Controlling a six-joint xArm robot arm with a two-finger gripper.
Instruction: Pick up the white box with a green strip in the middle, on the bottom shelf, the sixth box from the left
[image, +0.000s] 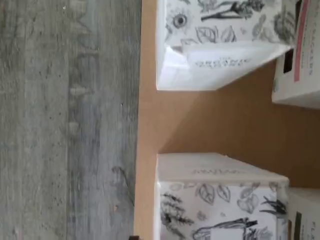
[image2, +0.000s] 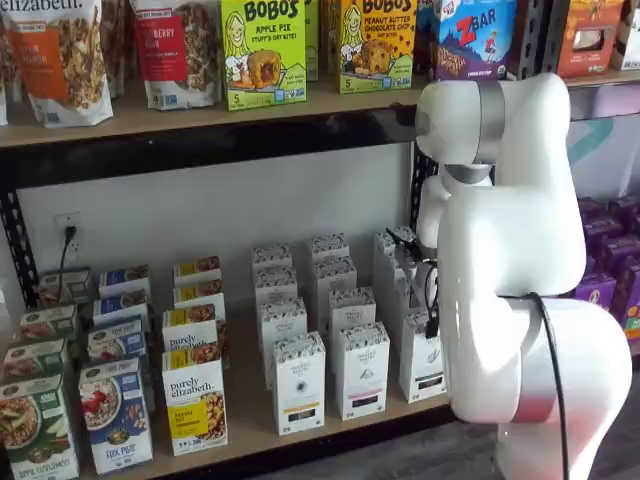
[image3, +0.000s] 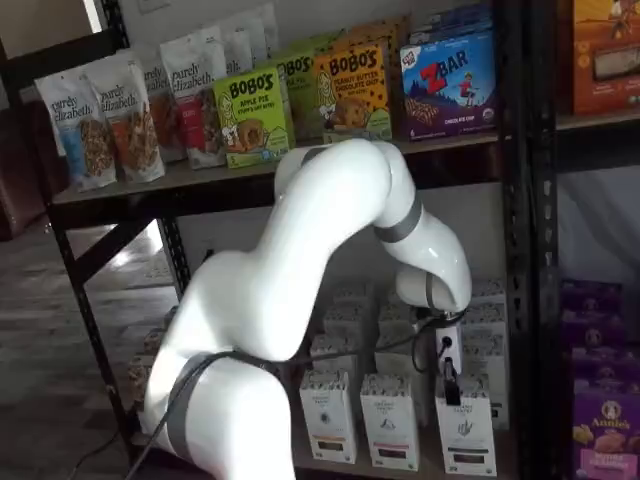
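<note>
Wrist view
Shelf: the pale board of the shelf fills most of the frame, and its front edge meets the grey wood floor.
Leaf boxes: two white boxes with leaf drawings, one and the other, stand at the shelf's front edge. They are apart, with bare board between them.
Green box: the green box, white with a dark green strip, stands on the shelf just behind the second leaf box, deeper in from the front edge. Only part of it shows.
Pink box: a white box with a pink strip stands deeper on the shelf, behind the first leaf box.
Gripper: not seen here.

Shelf view
Shelf: the bottom shelf carries rows of boxes, coloured ones at its left end and white ones at its right.
Arm: the white arm stands before the shelf's right end.
Gripper: the gripper hangs dark over the rightmost column of white boxes. I cannot tell how its fingers stand.
Front box: a white box stands below it near the shelf's front edge. Its strip colour is too small to read.

Shelf view
Arm: it arches over the shelf.
Gripper: black fingers seen side-on, just above a front white box. Whether they are parted or closed, I cannot tell.
</note>
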